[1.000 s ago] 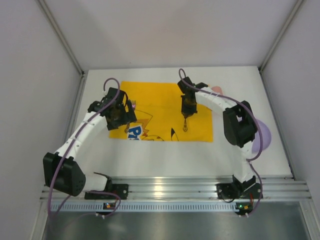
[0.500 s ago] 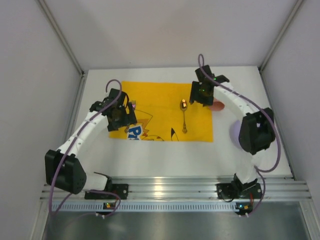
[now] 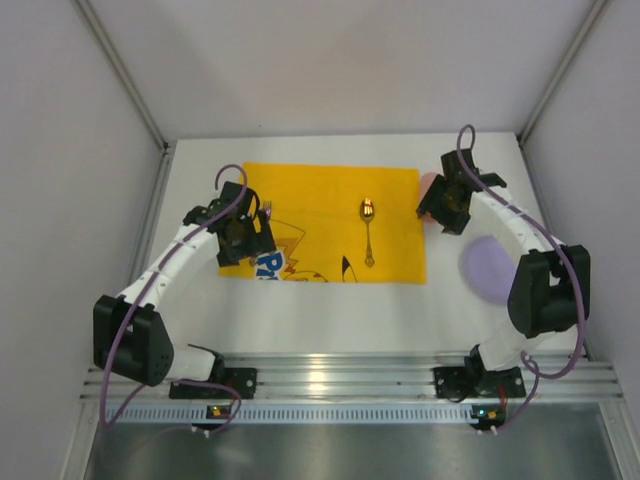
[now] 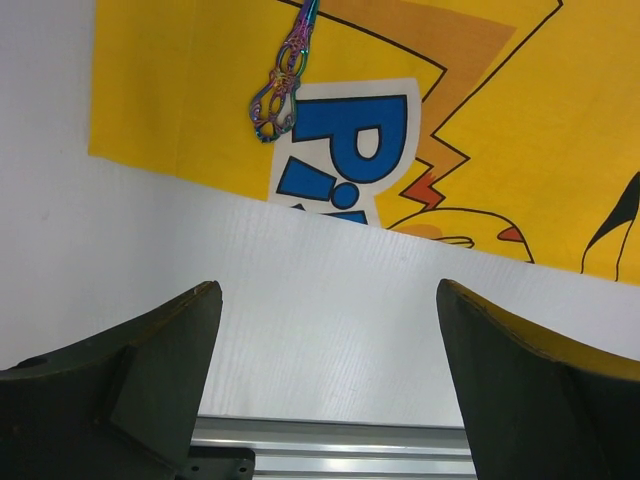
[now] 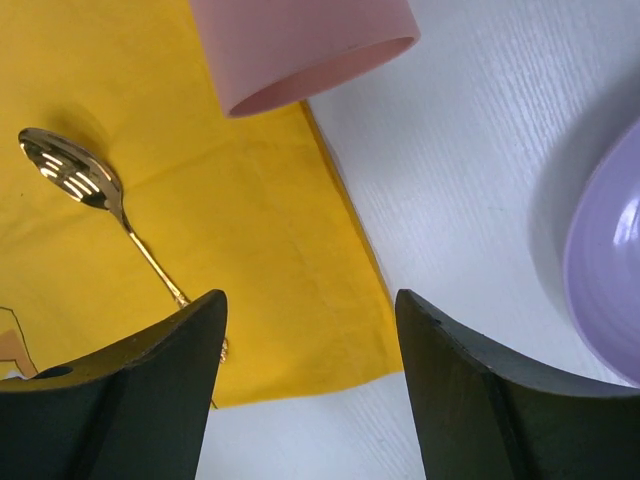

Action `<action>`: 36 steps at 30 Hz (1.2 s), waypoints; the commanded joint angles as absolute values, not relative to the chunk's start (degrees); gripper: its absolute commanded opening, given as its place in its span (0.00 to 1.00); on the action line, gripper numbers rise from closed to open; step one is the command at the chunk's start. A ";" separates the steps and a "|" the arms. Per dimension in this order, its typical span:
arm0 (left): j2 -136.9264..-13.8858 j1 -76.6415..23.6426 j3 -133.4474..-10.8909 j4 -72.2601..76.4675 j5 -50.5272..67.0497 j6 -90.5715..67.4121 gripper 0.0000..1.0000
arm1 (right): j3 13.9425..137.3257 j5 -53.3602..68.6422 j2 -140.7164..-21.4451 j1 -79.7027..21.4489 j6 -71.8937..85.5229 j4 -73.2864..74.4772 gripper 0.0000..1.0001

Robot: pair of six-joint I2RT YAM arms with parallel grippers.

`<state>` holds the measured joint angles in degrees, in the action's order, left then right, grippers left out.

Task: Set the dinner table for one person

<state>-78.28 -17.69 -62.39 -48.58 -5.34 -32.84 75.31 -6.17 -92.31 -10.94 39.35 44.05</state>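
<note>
The white dinner table (image 3: 330, 310) carries a yellow cartoon-print cloth (image 3: 320, 195). A gold spoon (image 3: 368, 230) lies free on the cloth's right part, bowl end away from the arms; the right wrist view shows the spoon (image 5: 75, 178) too. My right gripper (image 3: 447, 205) hovers open and empty at the cloth's right edge, close to a pink cup (image 5: 300, 45). A lavender bowl (image 3: 487, 268) sits to its right. My left gripper (image 3: 240, 235) is open over the cloth's left near corner, holding nothing. An iridescent utensil handle (image 4: 283, 85) lies on the cloth beyond it.
A ribbed aluminium rail (image 3: 340, 375) runs along the table's near edge by both arm bases. Grey walls enclose the table on the left, right and back. The right arm's elbow (image 3: 548, 290) stands near the right wall.
My right gripper opened and left the gold spoon lying on the cloth, then swung right to the cloth's edge by the pink cup. The left arm barely shifted.
</note>
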 commanded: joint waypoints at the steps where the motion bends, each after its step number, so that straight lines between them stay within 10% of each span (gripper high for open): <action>1: -78.31 -17.84 -62.31 -46.41 -5.01 -31.82 0.94 | 73.31 -5.36 -91.93 -10.11 44.90 36.66 0.69; 21: -80.51 -17.67 -62.84 -48.43 -6.06 -26.28 0.93 | 75.41 -16.17 -104.58 -9.76 53.26 19.69 0.62; 36: -84.55 -17.31 -62.58 -47.99 -4.22 -24.26 0.93 | 80.94 -26.01 -103.88 -9.41 44.92 16.61 0.00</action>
